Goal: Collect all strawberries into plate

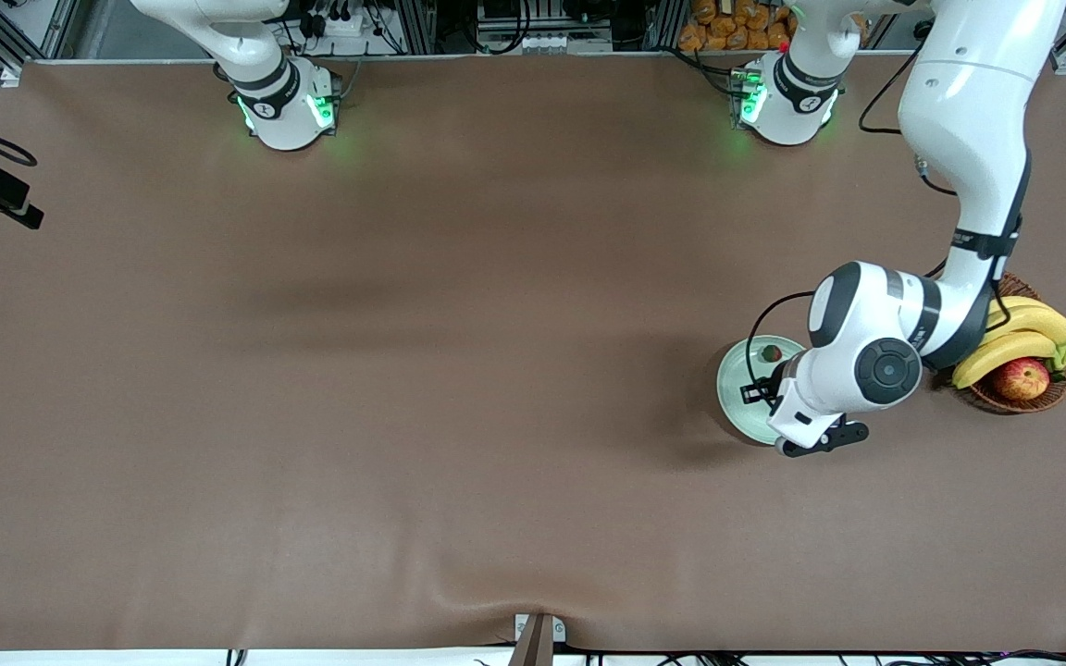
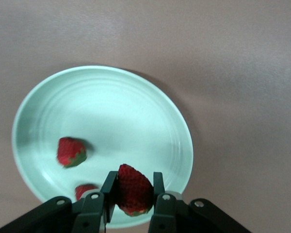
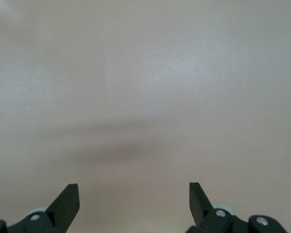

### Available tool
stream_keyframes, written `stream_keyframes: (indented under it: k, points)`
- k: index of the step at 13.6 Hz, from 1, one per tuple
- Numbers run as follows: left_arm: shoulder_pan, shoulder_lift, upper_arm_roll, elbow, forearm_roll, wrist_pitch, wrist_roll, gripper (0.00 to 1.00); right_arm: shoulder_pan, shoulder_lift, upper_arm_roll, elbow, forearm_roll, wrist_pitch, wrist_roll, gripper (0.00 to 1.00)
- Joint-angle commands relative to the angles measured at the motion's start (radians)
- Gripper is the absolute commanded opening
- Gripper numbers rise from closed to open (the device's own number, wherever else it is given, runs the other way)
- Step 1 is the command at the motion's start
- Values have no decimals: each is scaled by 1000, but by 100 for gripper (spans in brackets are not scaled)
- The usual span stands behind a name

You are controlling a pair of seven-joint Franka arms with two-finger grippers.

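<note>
Left gripper (image 2: pixel 132 198): pinching a strawberry (image 2: pixel 134 189) between its fingers (image 2: pixel 109 187), hanging over the plate's rim; in the front view it is hiding under the arm's wrist, at about 9 o'clock from the basket.
Held strawberry: sitting red tip up and green cap down in the left wrist view, up in the air over the plate.
Plate (image 1: pixel 737 388): lying on the table toward the left arm's end, at about 9 o'clock from the basket, just beside it.
Strawberries in plate: two are lying in it; one (image 2: pixel 71 151) is resting on the plate's floor, another (image 2: pixel 85 190) is peeking out by the gripper's finger. The front view is showing only one (image 1: pixel 771 352), at about 12 o'clock in the plate.
Basket (image 1: pixel 1005 400): wicker, holding bananas (image 1: pixel 1019 338) and an apple (image 1: pixel 1021 378).
Right gripper (image 3: pixel 134 200): fingers standing spread wide, holding nothing, over bare table (image 3: pixel 145 73); the right arm is waiting.
</note>
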Motion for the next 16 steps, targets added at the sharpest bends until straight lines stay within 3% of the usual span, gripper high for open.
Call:
stream_keyframes:
  k: [1,2,3,4,5,12,16]
  points:
    - [6,10,-3,-54,21,94,6,0,-21,-5,14,9,15,-25,3,100]
    - [9,10,-3,-54,38,94,6,2,-20,-5,14,9,10,-49,1,100]
    - [4,17,-3,-53,49,94,6,46,-20,-5,14,9,9,-56,0,100]
    - [3,25,-2,-51,49,94,4,81,-18,-5,15,9,9,-57,0,100]
    - [7,21,-3,-53,49,92,-2,100,-18,-5,15,9,9,-57,0,100]
    - [1,-162,-9,-28,49,-90,15,100,-20,-5,15,13,7,-54,0,100]
    - [12,-246,1,82,36,-262,35,100,-20,-5,15,13,5,-50,0,100]
